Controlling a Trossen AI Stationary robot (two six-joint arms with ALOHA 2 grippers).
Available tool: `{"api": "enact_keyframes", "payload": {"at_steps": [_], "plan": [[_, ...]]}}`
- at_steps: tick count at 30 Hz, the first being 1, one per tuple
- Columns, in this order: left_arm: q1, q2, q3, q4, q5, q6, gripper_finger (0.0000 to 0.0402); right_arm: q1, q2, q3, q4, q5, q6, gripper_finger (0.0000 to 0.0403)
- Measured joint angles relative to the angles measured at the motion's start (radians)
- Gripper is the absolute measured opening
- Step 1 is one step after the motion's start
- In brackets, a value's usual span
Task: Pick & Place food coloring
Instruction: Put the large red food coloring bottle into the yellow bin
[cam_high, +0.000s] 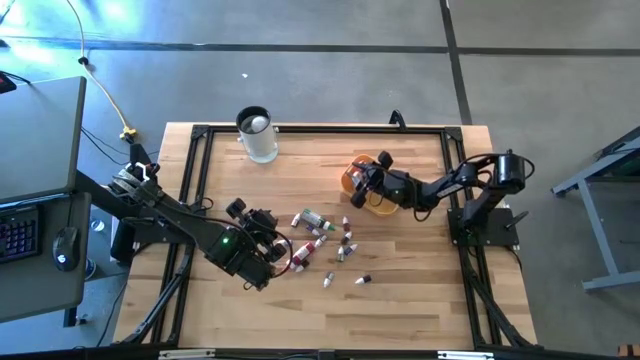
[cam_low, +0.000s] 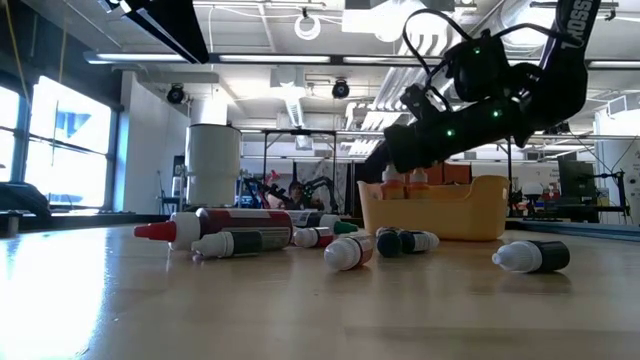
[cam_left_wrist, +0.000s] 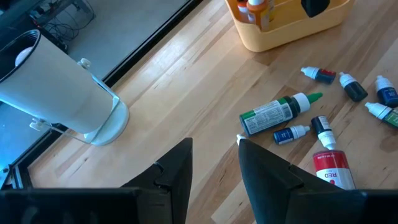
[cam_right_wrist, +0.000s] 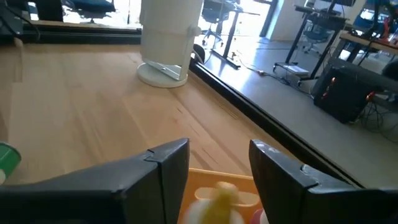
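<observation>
The right gripper (cam_high: 367, 183) hangs over the yellow tray (cam_low: 440, 222) on the right half of the table, fingers apart with nothing between them; a blurred yellow shape just below, probably a bottle, sits in the tray. By that, a drop-off is finishing. The next move calls for a reach left to the loose food coloring bottles (cam_high: 325, 243) scattered mid-table, all lying flat, caps pointing various ways; the biggest green-capped one (cam_left_wrist: 278, 113) lies long axis left-right. The left gripper (cam_left_wrist: 214, 168) waits near them, fingers parted and empty.
</observation>
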Motion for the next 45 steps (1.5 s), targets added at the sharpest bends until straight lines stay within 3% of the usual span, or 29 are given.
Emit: {"api": "enact_keyframes", "payload": {"at_steps": [5, 10, 12, 15, 17, 19, 22, 27, 29, 33, 38, 45], "plan": [[0.0, 0.0, 0.0, 0.0, 0.0, 0.0, 0.0129, 0.04, -0.039, 0.0, 0.0, 0.01, -0.1, 0.0162], [0.0, 0.0, 0.0, 0.001, 0.017, 0.0, 0.0129, 0.131, -0.174, 0.0, 0.024, -0.014, -0.221, 0.0159], [0.0, 0.0, 0.0, 0.001, 0.017, 0.0, 0.0129, 0.17, -0.237, 0.0, 0.02, -0.102, -0.27, 0.0157], [0.0, 0.0, 0.0, 0.014, 0.023, -0.001, 0.0129, 0.217, -0.307, 0.0, -0.012, -0.346, -0.28, 0.0157], [0.0, 0.0, 0.0, 0.046, 0.062, -0.003, 0.0129, 0.241, -0.327, 0.0, -0.031, -0.504, -0.238, 0.0158], [0.0, 0.0, 0.0, 0.09, 0.134, -0.01, 0.0129, 0.263, -0.329, 0.0, -0.046, -0.579, -0.182, 0.0157], [0.0, 0.015, -0.005, 0.202, 0.246, -0.016, 0.0129, 0.289, -0.329, 0.0, -0.095, -0.548, -0.166, 0.0158], [0.0, 0.076, -0.065, 0.462, 0.329, 0.073, 0.0129, 0.304, -0.328, 0.0, -0.187, -0.34, -0.181, 0.0158], [-0.009, 0.111, -0.097, 0.586, 0.299, 0.131, 0.0129, 0.304, -0.328, 0.0, -0.218, -0.294, -0.169, 0.0158], [-0.048, 0.184, -0.136, 0.77, 0.24, 0.23, 0.0129, 0.306, -0.328, 0.0, -0.275, -0.298, -0.127, 0.0156], [-0.148, 0.25, -0.153, 0.791, 0.079, 0.211, 0.0129, 0.313, -0.328, 0.0, -0.32, -0.319, -0.1, 0.0154], [-0.329, 0.246, -0.182, 0.729, -0.192, 0.054, 0.0129, 0.336, -0.328, -0.001, -0.334, -0.316, -0.093, 0.0154]]}}
